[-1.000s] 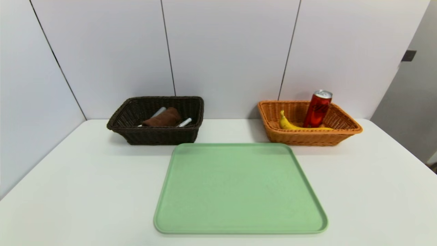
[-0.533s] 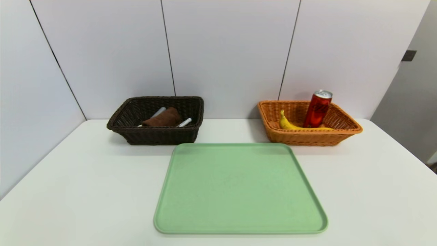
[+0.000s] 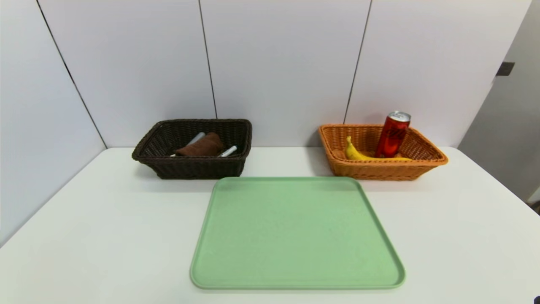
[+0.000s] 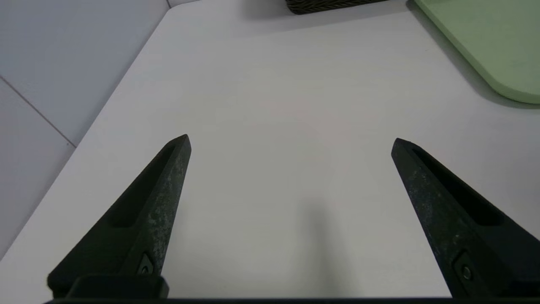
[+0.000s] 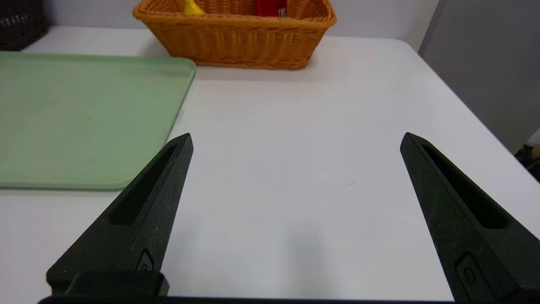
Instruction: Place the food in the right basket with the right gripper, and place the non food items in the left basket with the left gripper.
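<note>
- Left claw is spread wide and holds nothing; its two black fingers hang over bare white table, touching nothing.
- Right claw is likewise released and wide, empty, over the table just beside the right edge of the green tray.
- Neither claw shows in the head view.
- Between the two claws lies the green tray, with nothing on it.
- Well beyond the left claw, past the tray's far left corner, stands the dark brown basket; in it lie the rolled brown cloth, the white marker and a grey handle, likely the peeler.
- Well beyond the right claw, at the tray's far right corner, stands the orange basket; it holds the banana, lying flat, and the red can, leaning.
</note>
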`<action>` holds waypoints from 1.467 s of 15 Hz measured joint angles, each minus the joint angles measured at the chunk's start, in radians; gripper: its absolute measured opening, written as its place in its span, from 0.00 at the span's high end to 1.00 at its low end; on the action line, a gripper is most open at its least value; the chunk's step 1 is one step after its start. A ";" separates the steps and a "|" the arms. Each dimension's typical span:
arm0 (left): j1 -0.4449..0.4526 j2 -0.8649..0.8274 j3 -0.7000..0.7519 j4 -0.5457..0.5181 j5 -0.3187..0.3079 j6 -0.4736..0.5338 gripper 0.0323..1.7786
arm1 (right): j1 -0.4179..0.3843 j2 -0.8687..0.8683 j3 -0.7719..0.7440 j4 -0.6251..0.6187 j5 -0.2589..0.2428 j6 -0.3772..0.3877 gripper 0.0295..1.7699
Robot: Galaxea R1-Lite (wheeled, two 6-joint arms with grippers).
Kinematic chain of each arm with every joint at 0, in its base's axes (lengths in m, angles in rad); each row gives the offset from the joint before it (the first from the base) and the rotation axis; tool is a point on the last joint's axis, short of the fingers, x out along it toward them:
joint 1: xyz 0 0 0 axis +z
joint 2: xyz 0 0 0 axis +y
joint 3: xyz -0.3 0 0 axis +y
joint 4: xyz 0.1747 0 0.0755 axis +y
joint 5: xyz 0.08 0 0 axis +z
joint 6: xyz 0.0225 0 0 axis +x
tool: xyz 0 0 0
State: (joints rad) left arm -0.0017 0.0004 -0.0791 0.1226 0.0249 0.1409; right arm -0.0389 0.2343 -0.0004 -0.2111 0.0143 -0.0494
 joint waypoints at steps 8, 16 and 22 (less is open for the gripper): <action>0.000 0.000 0.043 -0.028 -0.051 -0.010 0.05 | 0.024 -0.096 0.000 0.140 0.002 0.006 0.04; 0.000 0.000 0.044 -0.024 -0.044 -0.050 0.05 | 0.035 -0.231 0.000 0.141 0.007 0.006 0.04; 0.000 0.000 0.044 -0.024 -0.043 -0.051 0.05 | 0.036 -0.236 0.000 0.141 0.002 0.013 0.04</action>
State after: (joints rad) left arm -0.0017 0.0004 -0.0351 0.0981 -0.0181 0.0902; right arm -0.0032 -0.0013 0.0000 -0.0700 0.0162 -0.0364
